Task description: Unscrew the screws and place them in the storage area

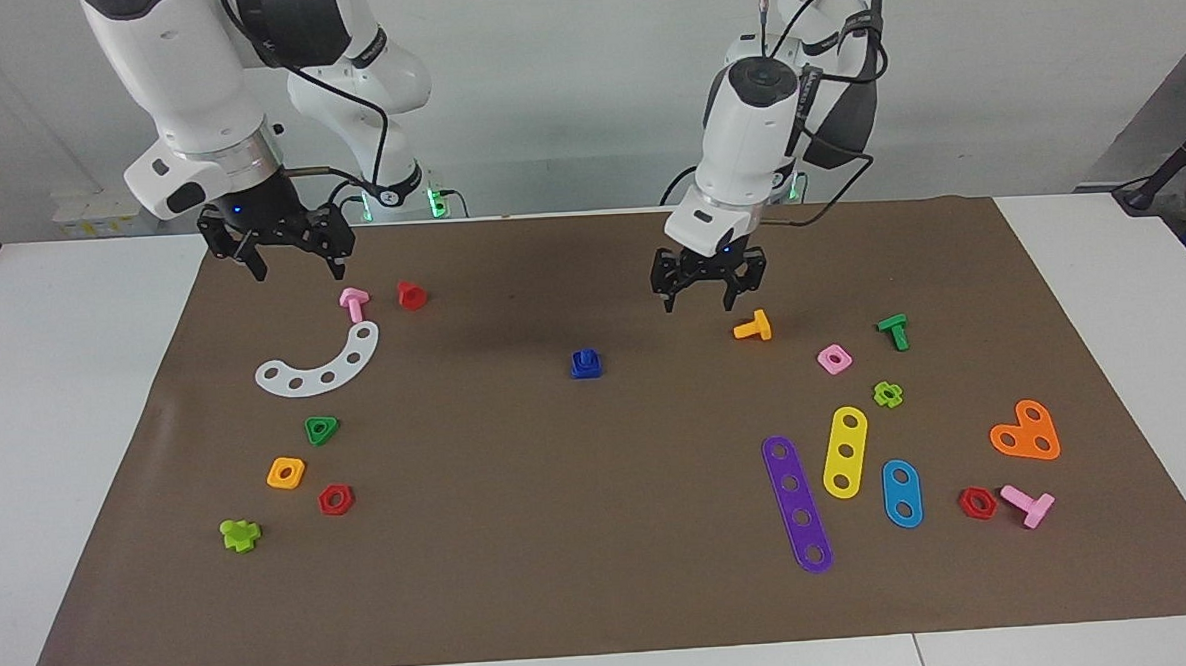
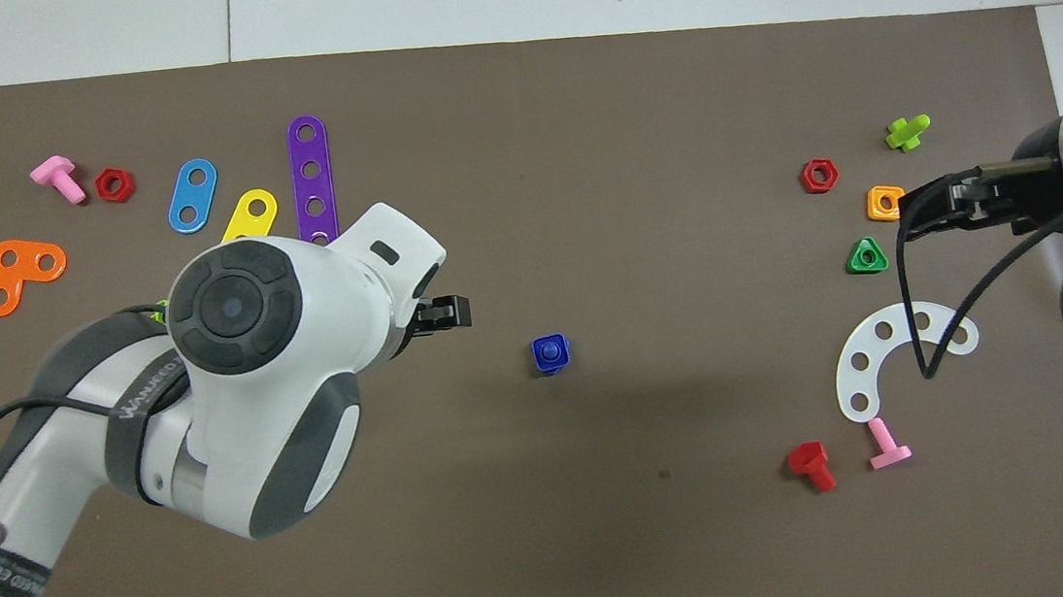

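Blue screw (image 1: 585, 362) sits upright in a blue square nut (image 1: 587, 370) mid-counter on the brown mat (image 1: 604, 593), untouched, between both arms and farther from the robots than the orange bolt (image 1: 753, 327). Left gripper (image 1: 708, 288) hangs over the mat beside the orange bolt, fingers spread wide, holding nothing. Right gripper (image 1: 296, 266) hangs above the orange square nut and green triangle nut at the right arm's end, fingers wide apart, also empty; both well apart from the screw.
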{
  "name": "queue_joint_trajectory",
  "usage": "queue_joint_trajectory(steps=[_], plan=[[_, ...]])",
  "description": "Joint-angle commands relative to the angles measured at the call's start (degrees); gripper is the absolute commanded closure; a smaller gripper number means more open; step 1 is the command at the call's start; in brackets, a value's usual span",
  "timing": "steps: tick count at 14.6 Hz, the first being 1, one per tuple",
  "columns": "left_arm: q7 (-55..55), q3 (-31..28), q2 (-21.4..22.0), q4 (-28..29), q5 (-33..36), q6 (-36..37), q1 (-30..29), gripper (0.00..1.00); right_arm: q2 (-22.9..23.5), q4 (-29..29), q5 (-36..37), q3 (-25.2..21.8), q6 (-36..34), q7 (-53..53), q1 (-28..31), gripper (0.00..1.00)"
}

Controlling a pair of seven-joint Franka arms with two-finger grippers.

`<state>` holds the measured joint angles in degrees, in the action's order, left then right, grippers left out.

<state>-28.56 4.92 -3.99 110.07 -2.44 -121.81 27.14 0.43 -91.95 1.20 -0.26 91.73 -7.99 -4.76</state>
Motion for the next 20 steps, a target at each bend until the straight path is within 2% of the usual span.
queue_joint_trajectory(steps=[1, 7, 10, 20], plan=[[-1.8, -0.9, -1.5, 0.4, -0.8, -3.7, 2.8, 0.11, -0.7, -0.6, -1.1, 0.3, -0.4, 1.2, 0.7, 0.00], [-3.9, -1.0, -9.2, -1.9, -0.8, -9.0, 6.6, 0.14, -0.7, -0.6, -1.1, 0.3, -0.4, 1.2, 0.7, 0.00], [-7.1, -1.3, -15.7, -5.6, -0.4, -10.1, 10.1, 0.15, -0.7, -0.6, -1.0, 0.3, -0.4, 1.2, 0.7, 0.00], [-7.3, -1.3, -19.7, -5.5, 0.0, -13.5, 12.5, 0.23, -0.7, -0.6, -1.1, 0.3, -0.4, 1.2, 0.7, 0.00]])
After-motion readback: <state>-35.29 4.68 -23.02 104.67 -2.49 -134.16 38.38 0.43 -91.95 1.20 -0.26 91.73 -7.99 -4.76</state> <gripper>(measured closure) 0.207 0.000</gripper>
